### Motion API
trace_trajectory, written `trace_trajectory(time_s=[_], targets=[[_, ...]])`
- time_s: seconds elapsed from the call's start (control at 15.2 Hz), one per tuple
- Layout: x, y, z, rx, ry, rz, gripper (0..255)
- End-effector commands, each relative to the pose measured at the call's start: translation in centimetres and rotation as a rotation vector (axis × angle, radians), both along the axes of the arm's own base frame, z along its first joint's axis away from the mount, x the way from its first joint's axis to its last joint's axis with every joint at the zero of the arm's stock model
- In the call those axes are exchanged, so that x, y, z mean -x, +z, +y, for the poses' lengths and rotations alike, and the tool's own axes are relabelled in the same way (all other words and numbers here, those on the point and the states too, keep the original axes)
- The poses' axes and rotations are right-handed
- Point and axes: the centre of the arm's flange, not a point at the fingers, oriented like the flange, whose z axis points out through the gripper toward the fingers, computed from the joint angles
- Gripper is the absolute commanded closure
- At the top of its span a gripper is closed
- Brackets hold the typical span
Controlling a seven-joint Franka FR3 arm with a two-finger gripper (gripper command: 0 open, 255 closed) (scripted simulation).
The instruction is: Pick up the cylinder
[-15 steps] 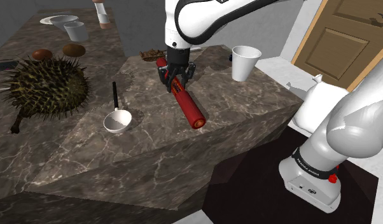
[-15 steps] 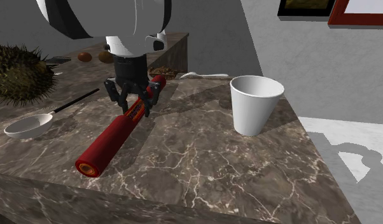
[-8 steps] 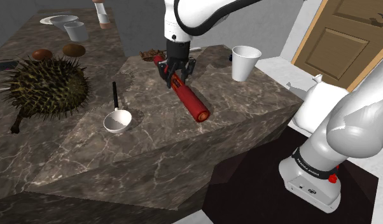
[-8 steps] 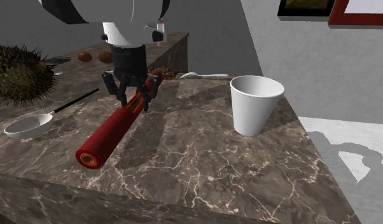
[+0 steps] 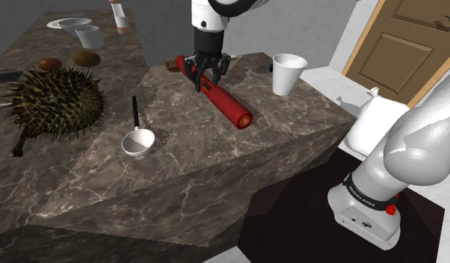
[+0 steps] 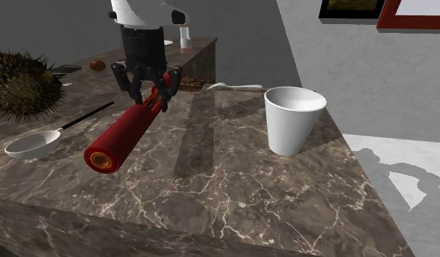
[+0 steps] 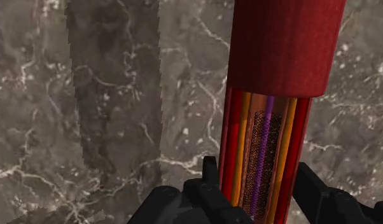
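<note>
While the black claw (image 5: 206,79) pinches the middle of the red cylinder (image 5: 225,103), the rest juts free over the dark, white-veined marble surface (image 5: 179,161), apparently w/o touching it. Long axis in the shoulder view: far end at 11 o'clock, near end toward 4 o'clock. Body is smooth, round and red. Btw the fingers it shows lengthwise orange & purple stripes w/ a mesh strip. Its near end face carries an orange ring.
</note>
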Motion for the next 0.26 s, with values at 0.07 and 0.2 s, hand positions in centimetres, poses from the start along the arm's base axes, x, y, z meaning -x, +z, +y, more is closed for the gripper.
trace_trajectory(time_s=[0.07,0.2], targets=[[0.03,1.69,-0.06,0.0,0.0,-0.001,255],[0.03,1.76,-0.06,0.0,0.0,-0.001,255]])
